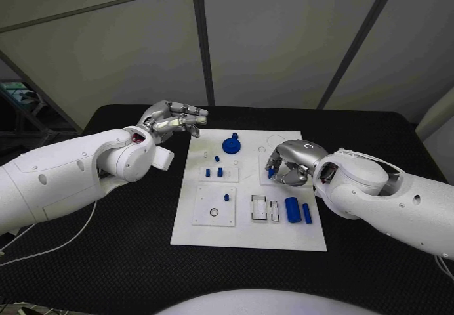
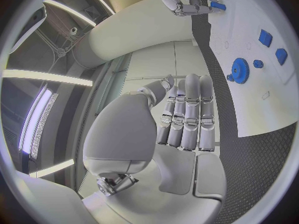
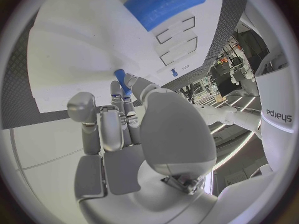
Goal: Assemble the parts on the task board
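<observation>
blue peg [image 1: 271,172] in right hand [image 1: 288,164]

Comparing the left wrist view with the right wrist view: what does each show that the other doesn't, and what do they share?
Left wrist view alone: the blue gear on the task board, two small blue blocks beside it, and the left hand, fingers straight and together, holding nothing. Right wrist view alone: a large blue cylinder and empty rectangular slots. Both share the board and the right hand pinching a small blue peg, seen from afar in the left wrist view.
</observation>
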